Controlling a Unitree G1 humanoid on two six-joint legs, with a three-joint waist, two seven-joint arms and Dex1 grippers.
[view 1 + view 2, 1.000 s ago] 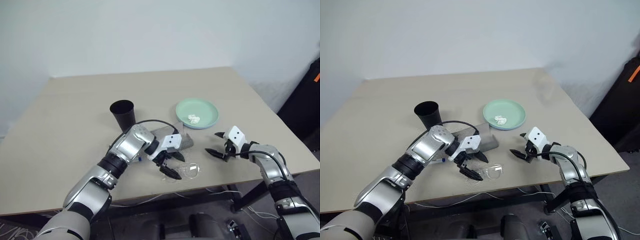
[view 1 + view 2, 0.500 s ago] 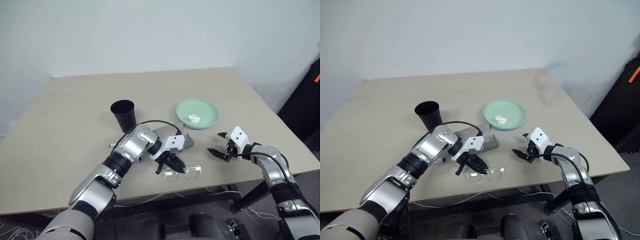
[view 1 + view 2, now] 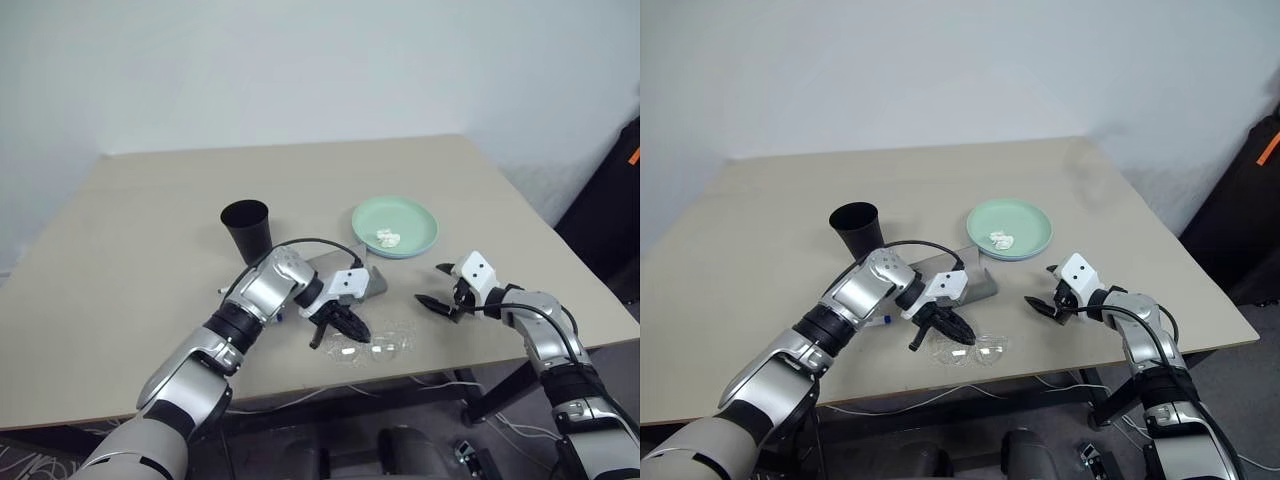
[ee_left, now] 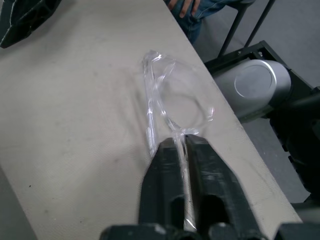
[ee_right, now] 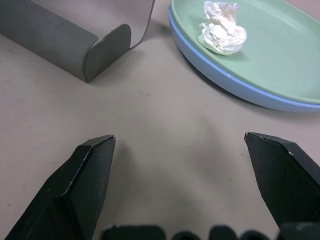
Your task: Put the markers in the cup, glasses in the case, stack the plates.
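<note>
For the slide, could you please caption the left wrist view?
Left gripper shut on the clear glasses near the table edge.

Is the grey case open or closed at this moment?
Open. In the right wrist view the case shows its lid lifted off the base, with a gap at the rounded end. It lies empty-looking beside the plates.

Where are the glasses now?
In the eye views the glasses lie near the table's front edge, before the grey case, pinched by the left pincer.
</note>
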